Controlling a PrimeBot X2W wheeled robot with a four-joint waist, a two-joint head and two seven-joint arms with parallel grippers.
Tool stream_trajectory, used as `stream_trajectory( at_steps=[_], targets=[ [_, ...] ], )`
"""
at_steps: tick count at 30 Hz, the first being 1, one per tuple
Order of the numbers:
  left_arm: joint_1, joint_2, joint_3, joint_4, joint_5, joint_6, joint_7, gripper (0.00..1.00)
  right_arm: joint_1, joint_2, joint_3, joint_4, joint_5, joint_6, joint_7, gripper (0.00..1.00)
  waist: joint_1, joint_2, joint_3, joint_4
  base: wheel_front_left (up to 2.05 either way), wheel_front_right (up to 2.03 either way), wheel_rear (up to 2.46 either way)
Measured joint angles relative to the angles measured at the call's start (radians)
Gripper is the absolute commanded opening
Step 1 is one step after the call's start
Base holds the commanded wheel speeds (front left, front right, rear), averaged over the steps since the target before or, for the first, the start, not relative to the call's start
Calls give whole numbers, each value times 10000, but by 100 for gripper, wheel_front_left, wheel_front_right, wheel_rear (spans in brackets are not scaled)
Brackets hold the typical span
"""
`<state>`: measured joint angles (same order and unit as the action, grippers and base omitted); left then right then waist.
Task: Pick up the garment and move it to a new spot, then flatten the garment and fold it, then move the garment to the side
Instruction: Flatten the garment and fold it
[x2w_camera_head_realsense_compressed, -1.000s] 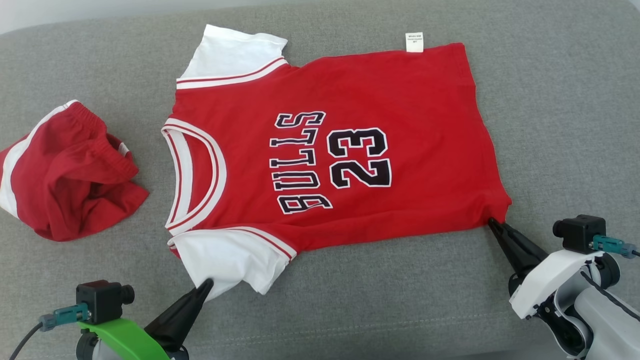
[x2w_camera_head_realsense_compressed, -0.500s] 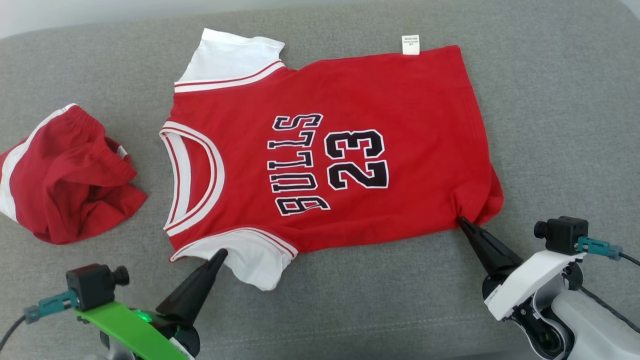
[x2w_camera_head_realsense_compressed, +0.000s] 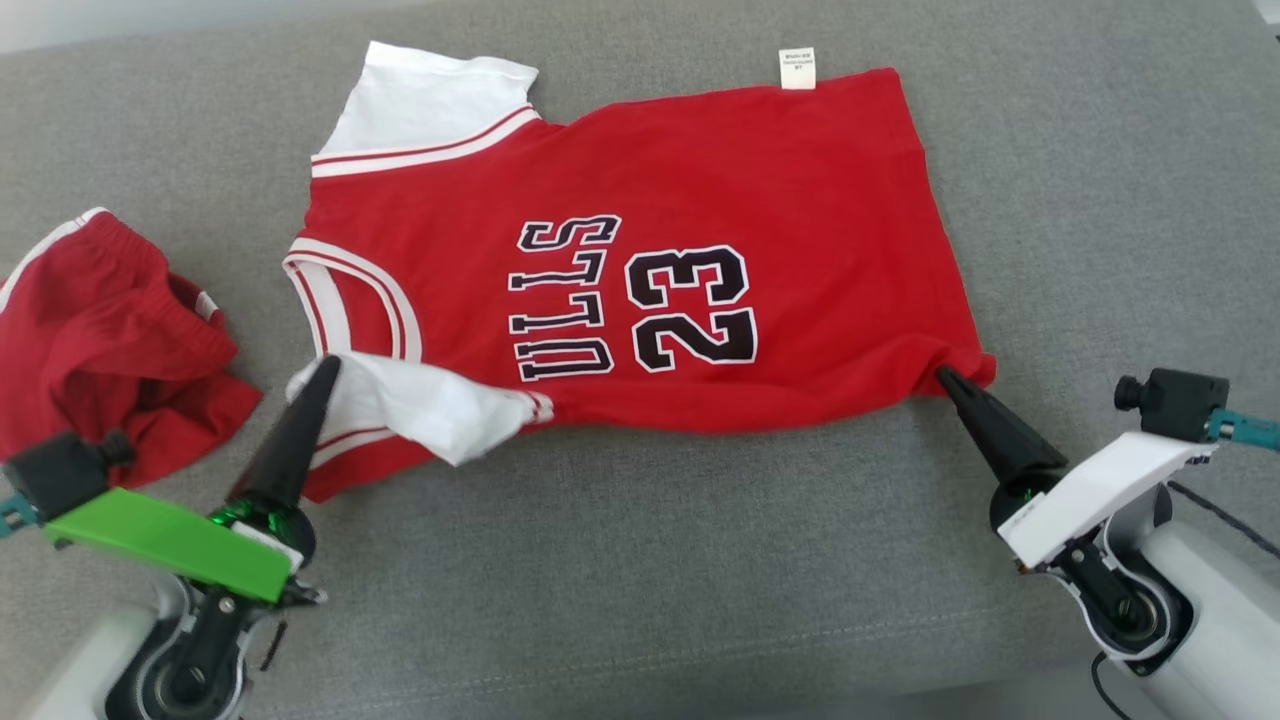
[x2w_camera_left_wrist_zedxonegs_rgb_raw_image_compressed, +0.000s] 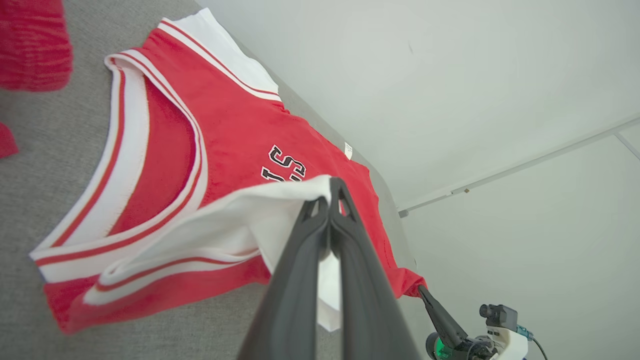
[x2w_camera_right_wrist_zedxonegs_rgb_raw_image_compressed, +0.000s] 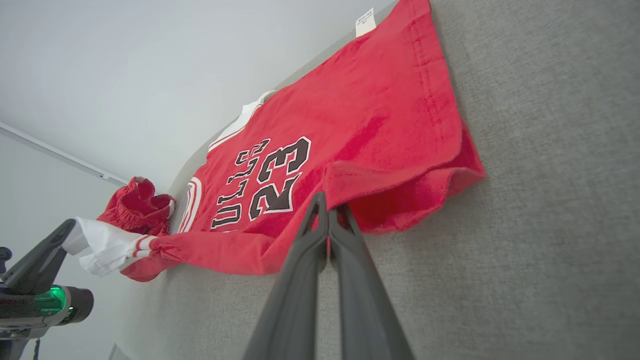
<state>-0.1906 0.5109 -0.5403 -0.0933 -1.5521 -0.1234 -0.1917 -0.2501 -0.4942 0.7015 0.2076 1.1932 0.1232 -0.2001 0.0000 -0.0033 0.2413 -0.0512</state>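
Lifted since a second ago, the near white sleeve (x2w_camera_head_realsense_compressed: 420, 400) is now folding over the red jersey (x2w_camera_head_realsense_compressed: 700, 170), which is lying flat on the grey cushion (x2w_camera_head_realsense_compressed: 650, 570). The left fingers (x2w_camera_head_realsense_compressed: 318, 380) are pinching that sleeve tight, and the right fingers (x2w_camera_head_realsense_compressed: 955, 385) are clamping the near hem corner (x2w_camera_head_realsense_compressed: 975, 365). Both should be travelling together toward the far edge, keeping the fold line taut and straight. Crumpled red shorts (x2w_camera_head_realsense_compressed: 90, 340) are lying loose beside the collar, inside no container.

The red-and-white cloth jersey (x2w_camera_head_realsense_compressed: 800, 200) looks soft and matt; the grey cloth-covered worktop (x2w_camera_head_realsense_compressed: 640, 580) is coarse-woven; the red cloth shorts (x2w_camera_head_realsense_compressed: 90, 340) likewise matt.
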Motion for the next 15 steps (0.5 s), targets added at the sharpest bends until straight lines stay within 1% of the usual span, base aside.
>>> stream_trajectory(
  at_steps=[3,12,15],
  targets=[
    [-385,-25,230,531,-115,0,2,0,-241,-98,-88,188,249,0,165,0,0,0,154,-38,0,0,0],
    [-1611,-286,142,2291,-180,0,324,0,-1369,-25,-334,694,838,0,533,0,0,0,738,-162,0,0,0],
    [-2126,-591,-73,2970,-155,0,493,0,-1771,10,-401,978,976,0,663,0,0,0,948,-198,0,0,0]
  ],
)
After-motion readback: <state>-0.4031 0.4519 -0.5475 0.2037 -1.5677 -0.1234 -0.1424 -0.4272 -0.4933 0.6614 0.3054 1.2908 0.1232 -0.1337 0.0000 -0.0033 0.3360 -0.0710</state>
